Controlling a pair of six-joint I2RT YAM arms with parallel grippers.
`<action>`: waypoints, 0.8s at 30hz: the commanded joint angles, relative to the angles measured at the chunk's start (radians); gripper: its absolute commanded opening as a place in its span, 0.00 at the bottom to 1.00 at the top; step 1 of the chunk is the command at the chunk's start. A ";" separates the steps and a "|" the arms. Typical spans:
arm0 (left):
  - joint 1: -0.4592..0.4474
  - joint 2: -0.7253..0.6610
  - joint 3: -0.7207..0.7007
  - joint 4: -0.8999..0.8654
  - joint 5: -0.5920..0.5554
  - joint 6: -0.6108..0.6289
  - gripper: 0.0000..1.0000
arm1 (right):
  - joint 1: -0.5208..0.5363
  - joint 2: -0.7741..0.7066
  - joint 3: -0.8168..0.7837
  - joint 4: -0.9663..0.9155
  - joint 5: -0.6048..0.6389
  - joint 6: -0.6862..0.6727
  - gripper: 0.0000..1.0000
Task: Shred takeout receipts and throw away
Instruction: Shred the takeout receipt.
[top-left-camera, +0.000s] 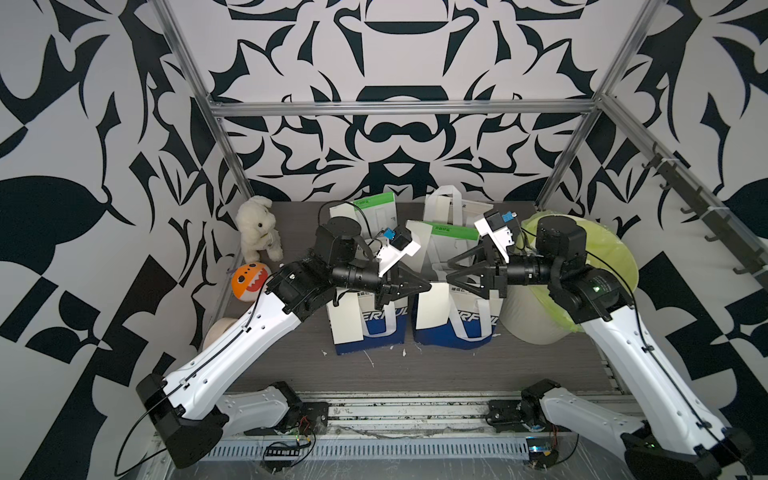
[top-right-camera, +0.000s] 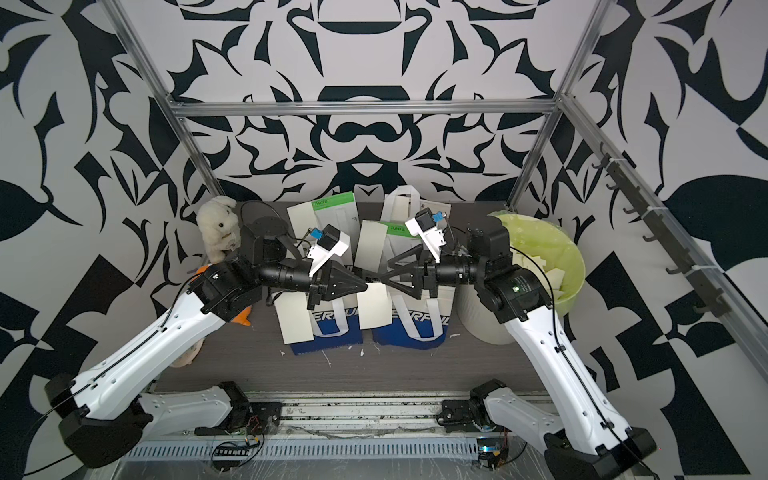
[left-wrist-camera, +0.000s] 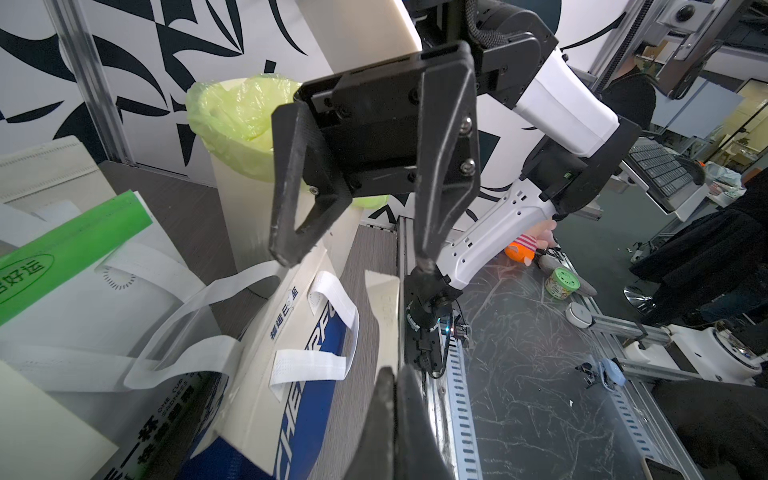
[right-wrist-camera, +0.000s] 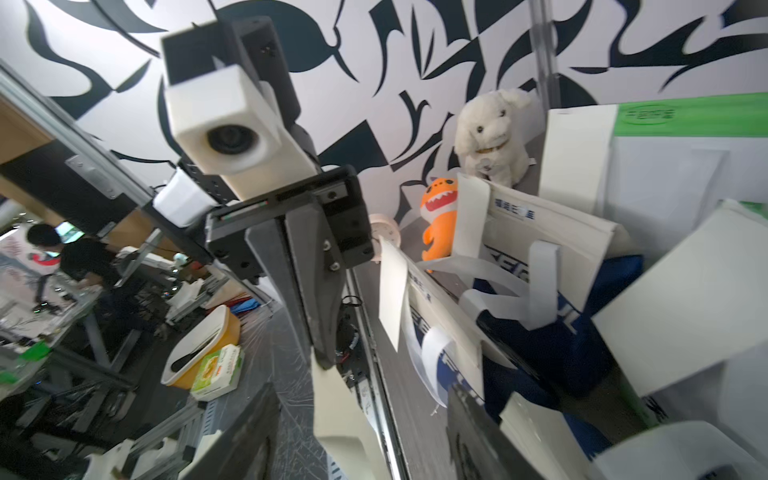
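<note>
Receipt (top-left-camera: 433, 311) (top-right-camera: 376, 307) hangs at the tip of my left end effector (top-left-camera: 428, 286) in both top views, in front of a blue-and-white bag (top-left-camera: 471, 328); that end effector is pinched closed on the slip's upper edge, long axis dropping toward the table (top-left-camera: 415, 374); right end effector (top-left-camera: 448, 269) faces it, just beside, jaws apart, holding nothing.

Left wrist: right end effector (left-wrist-camera: 353, 259) spread wide, empty.

Right wrist: receipt (right-wrist-camera: 345, 415) dangles from the closed left end effector (right-wrist-camera: 328, 361), free end curling, between my right fingers (right-wrist-camera: 249, 440), touching neither.
</note>
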 joint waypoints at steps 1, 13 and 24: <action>-0.004 -0.013 -0.011 -0.008 0.002 0.014 0.00 | 0.000 0.000 -0.009 0.100 -0.133 0.070 0.60; -0.004 -0.009 -0.010 -0.005 -0.016 0.010 0.00 | 0.005 0.012 -0.046 0.096 -0.163 0.060 0.58; -0.004 0.008 -0.007 0.004 -0.040 0.009 0.00 | 0.015 -0.017 -0.077 0.090 -0.122 0.062 0.34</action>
